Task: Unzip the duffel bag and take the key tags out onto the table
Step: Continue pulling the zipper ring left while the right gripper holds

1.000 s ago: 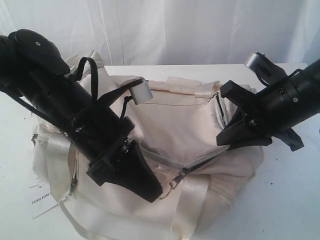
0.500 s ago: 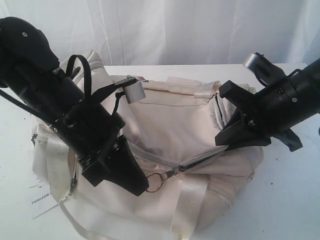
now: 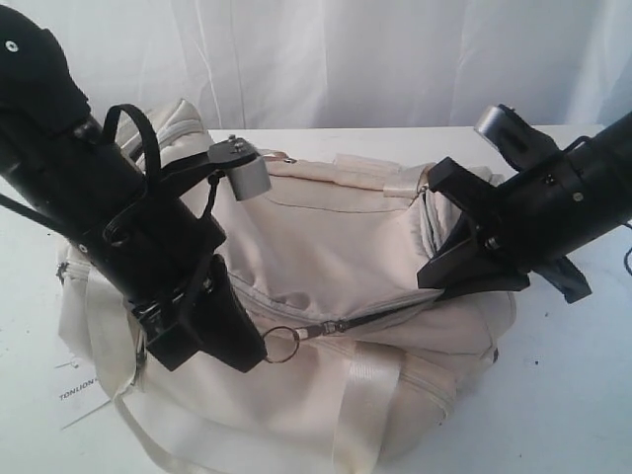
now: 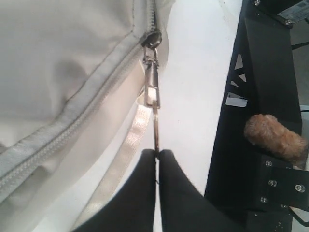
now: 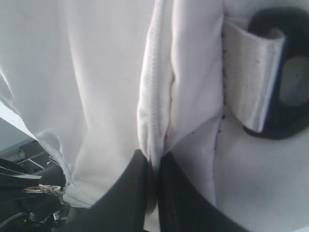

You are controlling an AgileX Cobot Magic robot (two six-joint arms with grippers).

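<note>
The cream duffel bag (image 3: 336, 237) lies on the white table (image 3: 573, 395). My left gripper (image 3: 255, 348) is shut on the metal ring (image 3: 281, 344) of the grey zipper pull (image 3: 331, 326) at the bag's front. In the left wrist view the left gripper (image 4: 157, 152) pinches that ring (image 4: 156, 130) below the slider (image 4: 152, 38). My right gripper (image 3: 444, 281) is shut on a fold of fabric at the bag's right end; the right wrist view shows the right gripper (image 5: 154, 155) clamping that seam fold (image 5: 154, 116). A dark slit (image 3: 390, 311) runs open behind the slider. The key tags are hidden.
A white paper label (image 3: 79, 390) pokes out at the bag's left front. A webbing handle (image 3: 360, 405) crosses the front of the bag. A black strap ring (image 5: 285, 72) sits beside the pinched fold. White curtain hangs behind the table. A black frame (image 4: 251, 121) stands beside the table.
My left gripper has moved left with the zipper ring, drawing the slider left along the front zipper. The right gripper has kept its hold on the bag's end, almost still.
</note>
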